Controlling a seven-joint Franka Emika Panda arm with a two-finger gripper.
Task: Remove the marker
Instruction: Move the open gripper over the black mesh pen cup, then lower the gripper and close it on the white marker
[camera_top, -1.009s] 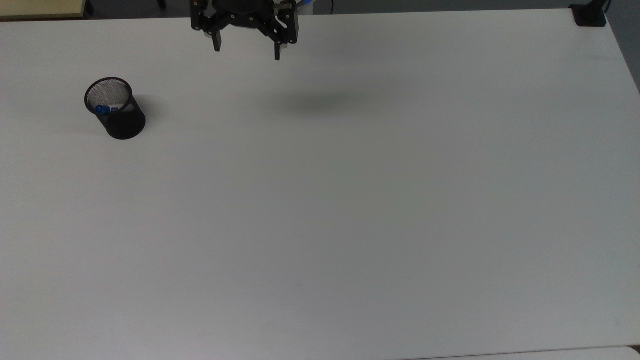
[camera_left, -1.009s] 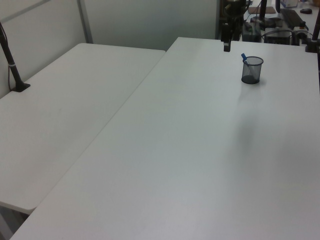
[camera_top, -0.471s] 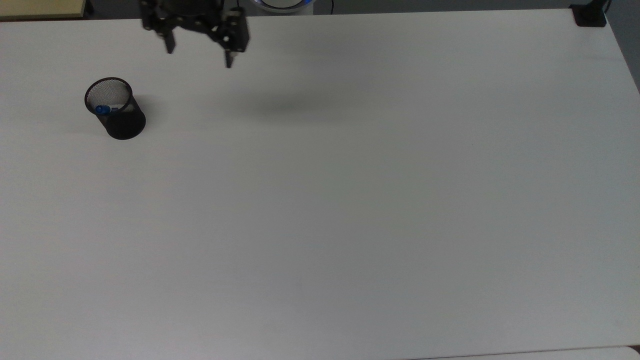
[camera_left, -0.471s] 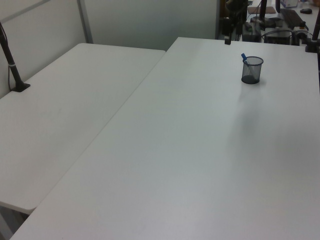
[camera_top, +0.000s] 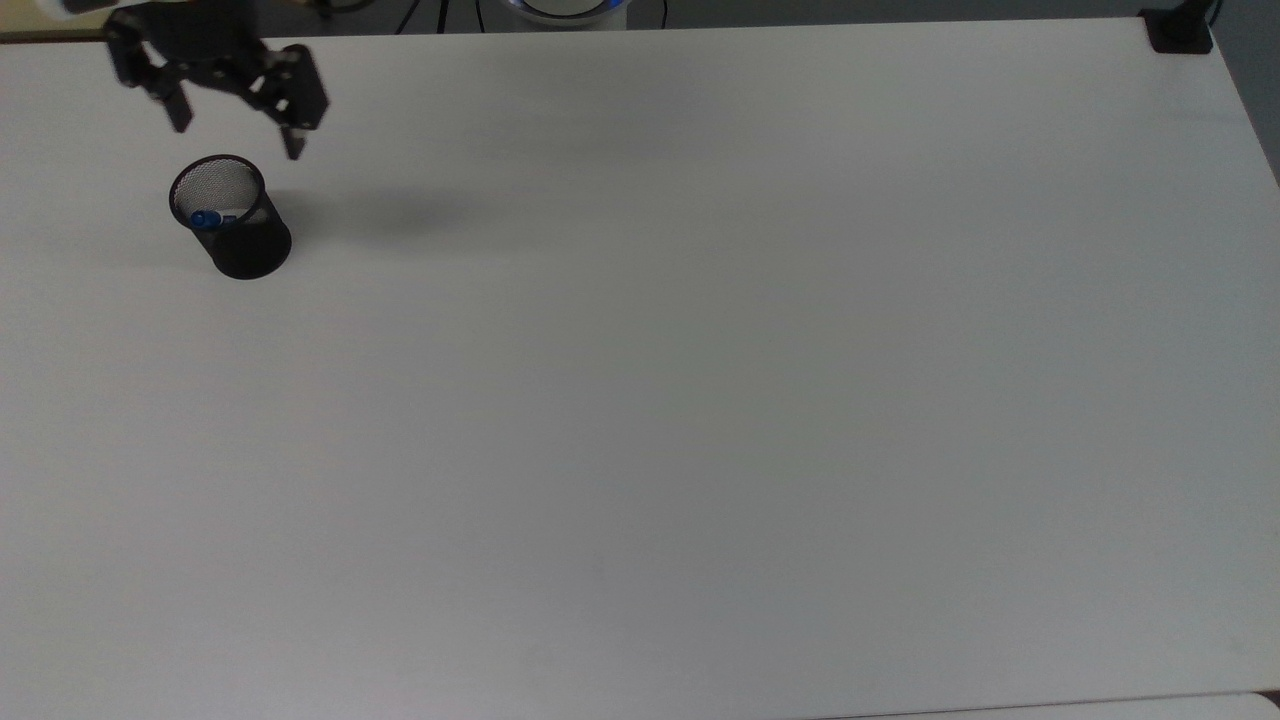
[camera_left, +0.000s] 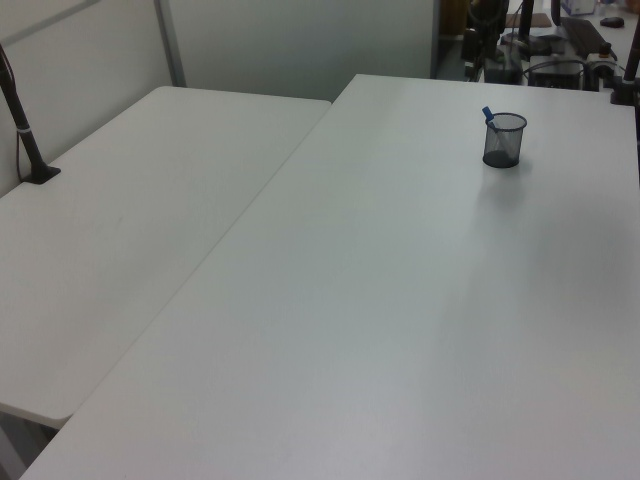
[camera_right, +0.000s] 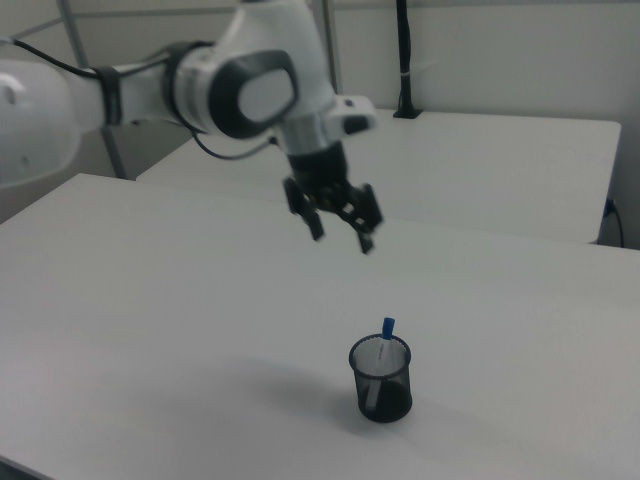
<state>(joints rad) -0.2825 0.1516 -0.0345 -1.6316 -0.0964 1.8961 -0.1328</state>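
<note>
- Since the earlier frames, the black two-finger gripper (camera_top: 236, 140) has travelled across the top view toward its left, from near the middle of the far table edge to a spot just above and beside the black wire-mesh pen cup (camera_top: 231, 216); its soft shadow on the table has slid the same way and now lies just to the cup's right in the top view.
- Its fingers are spread apart with nothing between them — the right view shows the gripper (camera_right: 342, 239) hanging in the air above the table, clear of the cup (camera_right: 381, 379).
- Cup and marker have not shifted across the frames.
- The slim white marker with a blue cap (camera_right: 382, 345) stands tilted inside the cup, its blue tip poking above the rim; in the top view the marker (camera_top: 206, 219) shows as a blue dot with a little white beside it, and in the left view the marker (camera_left: 488, 115) leans toward the left view's left.
- Most of the barrel is veiled by the mesh, and its print cannot be read.
- The gripper's upper part is cut off by the top view's upper edge.
- The white-and-black robot arm (camera_right: 200, 90) reaches in from the right view's left.
- The wide white table (camera_top: 700, 400) carries the cup; a second white table (camera_left: 120, 230) adjoins it in the left view, with a black pole clamp (camera_left: 25, 130) at its edge.
- Nothing stands between the gripper and the cup's open mouth.
</note>
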